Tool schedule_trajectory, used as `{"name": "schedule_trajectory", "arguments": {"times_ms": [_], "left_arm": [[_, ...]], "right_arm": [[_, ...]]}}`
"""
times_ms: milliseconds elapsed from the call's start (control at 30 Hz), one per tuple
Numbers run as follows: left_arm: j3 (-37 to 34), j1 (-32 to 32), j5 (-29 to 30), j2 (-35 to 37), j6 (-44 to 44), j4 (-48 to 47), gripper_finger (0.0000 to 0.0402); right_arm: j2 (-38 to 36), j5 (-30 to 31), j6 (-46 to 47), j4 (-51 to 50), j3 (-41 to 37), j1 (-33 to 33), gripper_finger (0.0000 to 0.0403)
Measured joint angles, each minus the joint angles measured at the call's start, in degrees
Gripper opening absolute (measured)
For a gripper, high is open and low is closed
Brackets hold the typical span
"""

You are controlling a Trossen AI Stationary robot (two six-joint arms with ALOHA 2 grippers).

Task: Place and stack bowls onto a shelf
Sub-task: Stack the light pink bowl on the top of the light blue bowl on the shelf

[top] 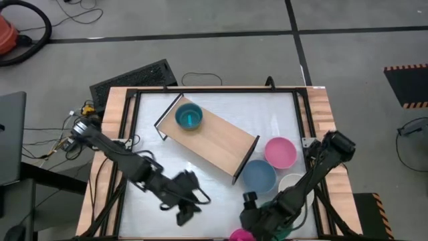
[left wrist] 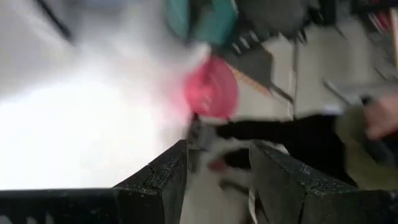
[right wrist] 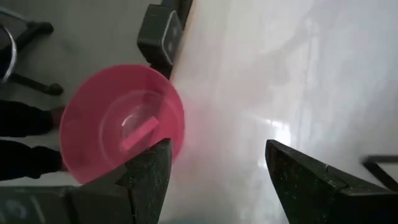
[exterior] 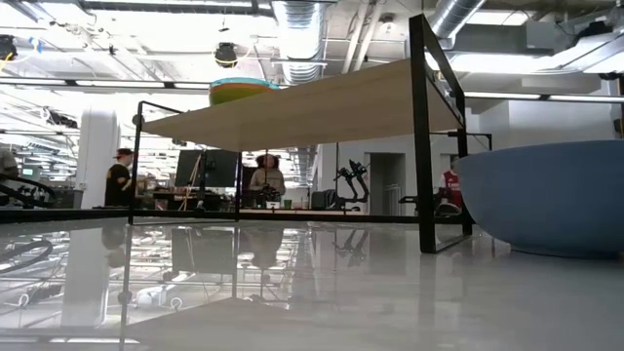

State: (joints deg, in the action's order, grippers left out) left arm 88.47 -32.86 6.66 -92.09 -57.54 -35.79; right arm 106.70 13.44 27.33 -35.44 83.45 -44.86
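Light wood forms the shelf [top: 214,139], a long board on a thin black frame lying diagonally across the white table [top: 200,201], running from about 11 o'clock toward 4 o'clock. On its 11 o'clock end sits a teal bowl [top: 189,117] nested in a lime green bowl [exterior: 242,92]. Off the shelf's 4 o'clock end cluster a pink bowl [top: 280,152], a grey-blue bowl [top: 258,176] and a cream-white bowl [top: 292,182], all on the table. The left gripper [top: 185,213] hovers near the table's 7 o'clock area, its fingers apart and holding nothing. The right gripper [top: 249,213] is at about 5 o'clock, fingers spread wide, just beside a magenta bowl [right wrist: 121,121] at the table's near edge.
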Motion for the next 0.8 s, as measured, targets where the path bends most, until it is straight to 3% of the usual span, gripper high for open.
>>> {"name": "schedule_trajectory", "arguments": {"times_ms": [200, 567, 700, 800], "left_arm": [[0.0, -2.46, 13.68, 4.74, -0.15, -4.28, 0.0157], [0.0, -3.15, 13.53, 4.79, -0.91, -8.18, 0.0157], [0.0, -3.15, 13.76, 4.79, -1.64, -9.49, 0.0157], [0.0, -3.15, 13.75, 4.79, -1.64, -10.01, 0.0157]], "right_arm": [[5.98, -2.95, -0.85, -0.07, 3.43, -0.09, 0.0285], [11.76, -4.33, -1.9, -0.74, 4.05, 0.96, 0.0278], [12.73, -4.85, -0.71, -2.99, 4.25, 2.81, 0.0217], [12.69, -6.74, 0.11, -4.46, 4.17, 4.43, 0.012]]}}
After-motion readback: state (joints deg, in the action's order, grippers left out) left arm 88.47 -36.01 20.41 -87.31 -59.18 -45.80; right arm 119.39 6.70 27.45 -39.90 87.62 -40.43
